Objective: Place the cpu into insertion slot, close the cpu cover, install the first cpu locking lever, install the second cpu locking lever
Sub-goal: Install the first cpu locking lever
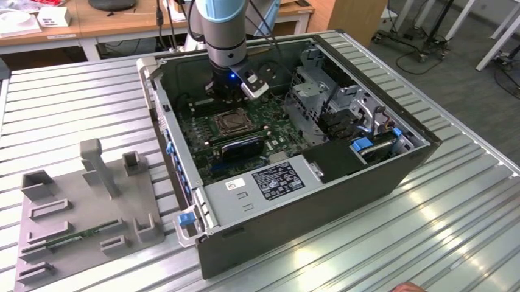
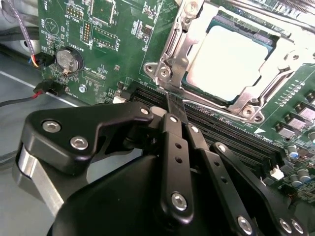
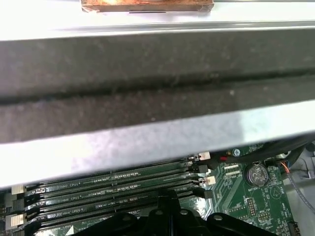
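Observation:
The cpu (image 2: 229, 61), a pale silver square, lies in the insertion slot (image 1: 230, 123) on the green motherboard (image 2: 98, 44). The cpu cover (image 2: 189, 42), a silvery frame, lies flat around it, and the chip's top shows through its window. A thin metal lever (image 2: 271, 82) runs along one side of the socket. In the second wrist view my gripper (image 2: 170, 101) is shut with nothing in it, its black fingertips together just off the socket's near corner, over the black memory slots (image 2: 221, 130). In the exterior view the gripper (image 1: 231, 97) hangs just behind the socket, inside the case.
The open computer case (image 1: 325, 182) lies on a slatted metal table, with its wall (image 3: 147, 83) close to the wrist. Drive cages (image 1: 325, 97) and a power supply (image 1: 268, 179) stand around the board. A coin battery (image 2: 67, 60) and cables sit nearby. A grey fixture (image 1: 81, 207) lies at the exterior view's left.

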`<act>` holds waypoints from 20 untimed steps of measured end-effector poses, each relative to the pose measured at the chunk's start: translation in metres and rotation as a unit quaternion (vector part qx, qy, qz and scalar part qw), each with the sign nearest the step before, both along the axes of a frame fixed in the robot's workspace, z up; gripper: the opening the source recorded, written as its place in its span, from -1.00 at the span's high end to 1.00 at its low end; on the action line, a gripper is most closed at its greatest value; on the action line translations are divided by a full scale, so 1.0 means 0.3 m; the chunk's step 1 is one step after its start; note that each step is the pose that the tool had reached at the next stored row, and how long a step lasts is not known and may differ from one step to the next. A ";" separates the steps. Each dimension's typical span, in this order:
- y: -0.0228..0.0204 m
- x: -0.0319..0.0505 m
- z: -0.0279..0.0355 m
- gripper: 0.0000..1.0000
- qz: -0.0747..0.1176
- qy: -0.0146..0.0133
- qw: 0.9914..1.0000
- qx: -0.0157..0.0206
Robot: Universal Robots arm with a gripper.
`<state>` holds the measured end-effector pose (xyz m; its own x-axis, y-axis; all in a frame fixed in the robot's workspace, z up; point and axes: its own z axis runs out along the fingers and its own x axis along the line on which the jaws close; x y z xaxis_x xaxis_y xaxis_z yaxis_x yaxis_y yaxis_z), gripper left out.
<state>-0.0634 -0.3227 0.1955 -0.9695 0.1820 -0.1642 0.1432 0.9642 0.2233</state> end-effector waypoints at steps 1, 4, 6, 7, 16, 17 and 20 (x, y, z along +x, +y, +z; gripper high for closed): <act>0.000 0.000 0.001 0.79 0.000 0.000 1.000 0.000; 0.000 0.000 0.001 0.79 0.000 0.000 1.000 0.000; 0.000 0.000 0.001 0.79 0.000 0.000 1.000 0.000; 0.000 0.000 0.000 0.79 0.000 0.000 1.000 0.000; 0.000 0.000 -0.011 0.79 0.000 -0.001 1.000 0.000; 0.001 0.001 -0.014 0.79 0.000 -0.001 1.000 0.001; 0.000 0.000 -0.016 0.79 0.000 -0.001 1.000 0.000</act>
<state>-0.0635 -0.3227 0.1907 -0.9691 0.1820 -0.1665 0.1427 0.9643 0.2232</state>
